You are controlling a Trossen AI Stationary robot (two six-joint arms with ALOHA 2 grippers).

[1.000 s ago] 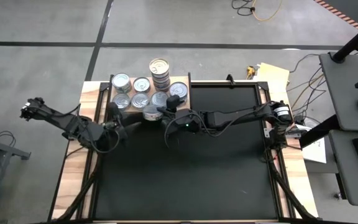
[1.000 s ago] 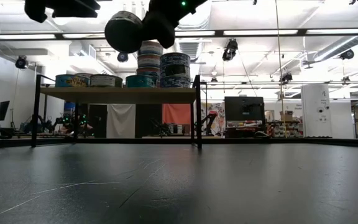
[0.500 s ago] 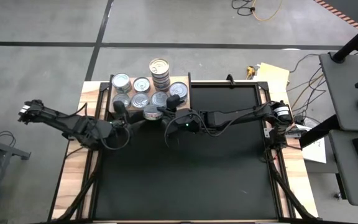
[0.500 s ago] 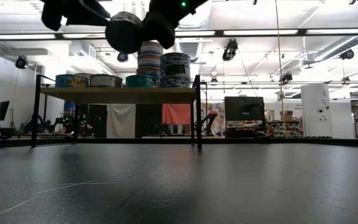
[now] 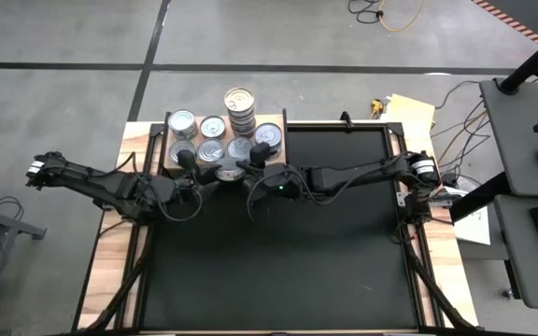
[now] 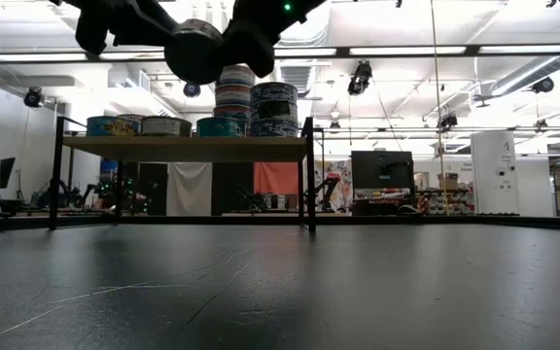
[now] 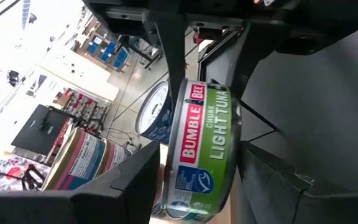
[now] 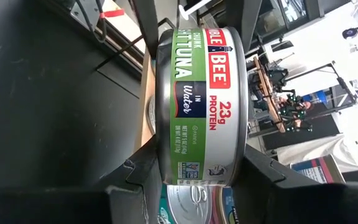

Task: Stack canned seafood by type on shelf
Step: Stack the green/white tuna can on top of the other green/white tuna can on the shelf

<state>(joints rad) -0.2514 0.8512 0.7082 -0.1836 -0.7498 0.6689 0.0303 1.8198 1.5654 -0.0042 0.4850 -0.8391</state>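
Right end effector (image 5: 239, 172) clamped on green-labelled tuna can (image 5: 229, 170) above counter (image 5: 278, 252), shelf (image 5: 283, 140) at twelve o'clock, left end effector (image 5: 197, 179) part-open at nine o'clock of can, also holding it

Shiny metal can (image 8: 201, 106) (glossy green paper label), light matt wooden shelf (image 6: 185, 148), scuffed black table (image 6: 358, 292).

arms: dark, jointed, slim | cables: black loops | right arm: green light

Tins (image 5: 211, 138) crowd the shelf (image 5: 278, 147); a tall stack (image 5: 240, 109) blocks at 12 o'clock. The black counter (image 5: 288, 252) lies open from 3 to 9 o'clock.
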